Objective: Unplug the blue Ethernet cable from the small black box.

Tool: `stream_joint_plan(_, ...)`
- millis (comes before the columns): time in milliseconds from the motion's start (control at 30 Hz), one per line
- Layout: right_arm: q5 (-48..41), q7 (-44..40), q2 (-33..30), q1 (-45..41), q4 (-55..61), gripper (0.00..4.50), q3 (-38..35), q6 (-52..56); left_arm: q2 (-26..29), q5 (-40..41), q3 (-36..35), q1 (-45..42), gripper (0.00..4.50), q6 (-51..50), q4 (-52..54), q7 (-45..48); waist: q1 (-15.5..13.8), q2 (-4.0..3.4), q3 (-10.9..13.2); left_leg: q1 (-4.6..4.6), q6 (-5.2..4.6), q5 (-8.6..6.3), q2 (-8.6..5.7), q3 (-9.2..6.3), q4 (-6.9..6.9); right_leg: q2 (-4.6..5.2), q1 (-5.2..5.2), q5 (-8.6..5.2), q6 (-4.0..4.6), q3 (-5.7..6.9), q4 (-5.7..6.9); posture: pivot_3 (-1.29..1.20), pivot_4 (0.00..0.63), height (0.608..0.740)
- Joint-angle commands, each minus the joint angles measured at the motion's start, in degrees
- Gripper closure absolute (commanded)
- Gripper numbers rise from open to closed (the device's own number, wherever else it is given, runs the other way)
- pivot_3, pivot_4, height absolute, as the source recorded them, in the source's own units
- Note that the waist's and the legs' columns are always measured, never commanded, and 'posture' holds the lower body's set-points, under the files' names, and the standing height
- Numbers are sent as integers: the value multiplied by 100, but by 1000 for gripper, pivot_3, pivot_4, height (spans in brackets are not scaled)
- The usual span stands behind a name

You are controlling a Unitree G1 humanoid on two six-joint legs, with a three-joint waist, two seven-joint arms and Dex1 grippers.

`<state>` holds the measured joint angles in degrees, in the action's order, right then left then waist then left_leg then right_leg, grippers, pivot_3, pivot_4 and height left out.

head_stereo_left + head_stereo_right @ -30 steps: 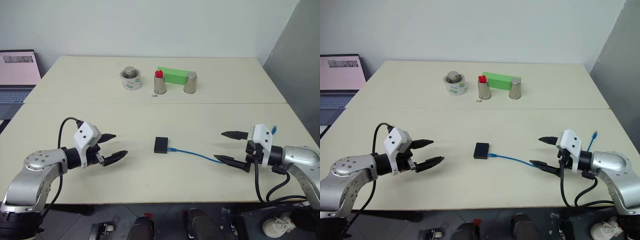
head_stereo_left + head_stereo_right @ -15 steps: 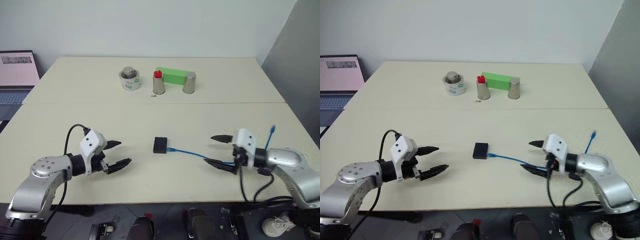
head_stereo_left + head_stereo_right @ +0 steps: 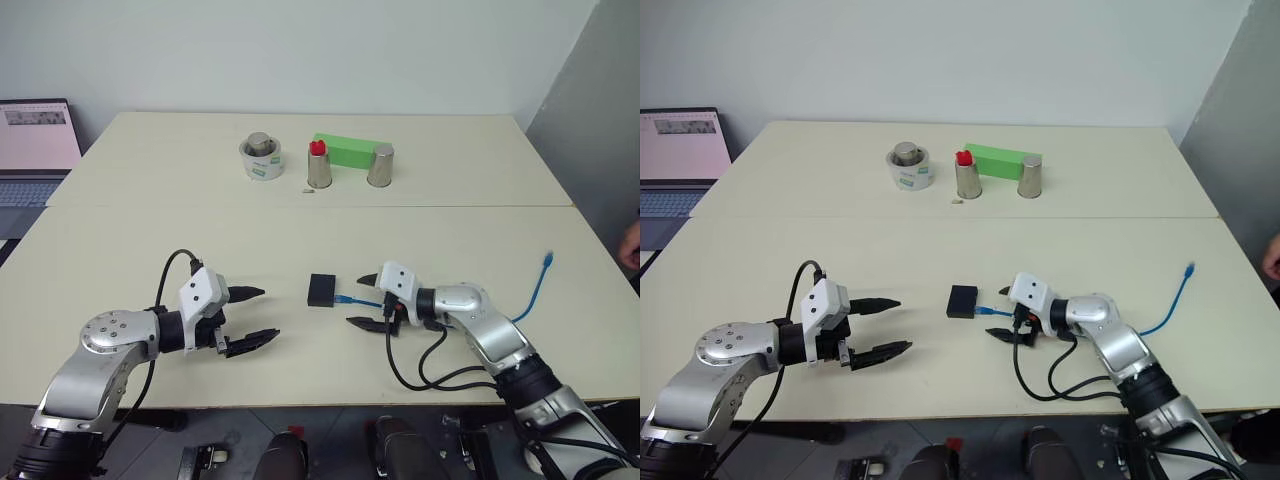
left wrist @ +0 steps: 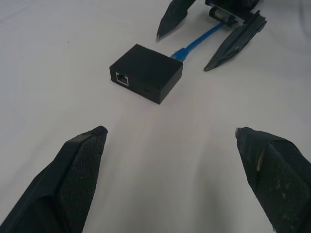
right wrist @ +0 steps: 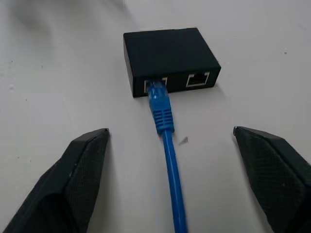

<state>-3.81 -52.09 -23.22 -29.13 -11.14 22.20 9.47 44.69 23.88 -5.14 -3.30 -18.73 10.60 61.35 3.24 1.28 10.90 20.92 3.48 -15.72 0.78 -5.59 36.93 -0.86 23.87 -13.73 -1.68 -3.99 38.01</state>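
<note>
The right gripper has swung in a long way across the table since a second ago, from out near the right edge to right up by the small black box. The left gripper has crept a bit closer to the box too. The right jaws are spread wide with the blue Ethernet cable running straight up the gap between them, not touching either finger; its plug is still seated in the box's port just past the fingertips. The box's second port beside it is free. The left jaws are wide open as well, holding nothing, and the box sits ahead of them, well apart. The cable's far end lies loose behind the right gripper.
</note>
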Motion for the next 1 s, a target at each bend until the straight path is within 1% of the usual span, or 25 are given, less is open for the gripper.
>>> stream_joint_plan(33,152,-34,141,-174,-166,1315,46,-91,-62,18,-48,-57,0,35,-82,-58,2,0,0,0,0,0,0,0,1,0,1,0,0,0,3,0,150,740)
stream_joint_plan(133,298,-63,180,-252,-292,2174,122,-107,-101,44,-41,-89,0,2,-184,-77,2,0,0,-2,0,0,1,-3,0,-2,1,0,0,1,7,0,150,740)
stream_joint_plan(300,452,-124,99,-314,-310,3400,170,-225,-235,197,-116,-293,0,-220,-436,-163,1,0,0,-6,0,0,-1,-5,4,-2,-5,2,-2,2,8,0,150,740)
stream_joint_plan(367,545,-121,24,-346,-180,3805,144,-425,-355,390,-209,-447,0,-562,-618,-308,-6,0,0,-6,0,0,-1,-8,5,-2,-7,3,-3,4,8,0,150,740)
stream_joint_plan(400,599,-117,-21,-367,-48,4105,128,-610,-461,584,-283,-543,0,-829,-719,-402,-13,0,0,-6,0,1,-3,-8,6,-1,-8,3,-4,4,8,0,150,740)
stream_joint_plan(433,644,-111,-53,-383,84,4278,114,-783,-560,779,-360,-623,0,-1086,-794,-477,-16,0,0,-5,0,1,-4,-9,6,-1,-8,3,-5,5,8,0,150,740)
stream_joint_plan(467,675,-109,-63,-389,165,4370,104,-891,-620,899,-413,-668,0,-1250,-828,-516,-15,0,0,-4,0,1,-4,-9,7,-1,-8,4,-5,6,7,0,150,740)
stream_joint_plan(500,732,-100,-88,-402,273,4370,105,-1037,-672,1058,-455,-708,0,-1466,-832,-523,-8,0,0,-2,0,1,-4,-9,7,0,-7,4,-6,6,6,0,150,740)
stream_joint_plan(600,1195,147,-215,-514,464,4371,165,-1915,-766,1648,-453,-726,0,-2226,-539,-459,7,0,0,0,0,0,-2,-9,4,0,-4,4,-6,5,4,0,150,740)
stream_joint_plan(700,1682,415,-340,-661,368,4371,241,-2832,-877,2060,-450,-768,0,-2620,-267,-486,12,0,0,1,0,0,-1,-6,2,0,0,3,-5,3,5,0,150,740)
stream_joint_plan(800,1991,664,-407,-764,254,4371,272,-3524,-967,2160,-371,-844,0,-2763,-183,-541,4,1,-1,0,1,1,-1,-9,4,0,-3,3,-4,4,5,0,150,740)
stream_joint_plan(1000,2158,828,-405,-824,93,4372,235,-3971,-1229,2317,-466,-1131,0,-2920,-394,-784,-1,1,-1,-3,2,1,-4,-9,7,1,-7,4,-3,2,7,0,150,740)
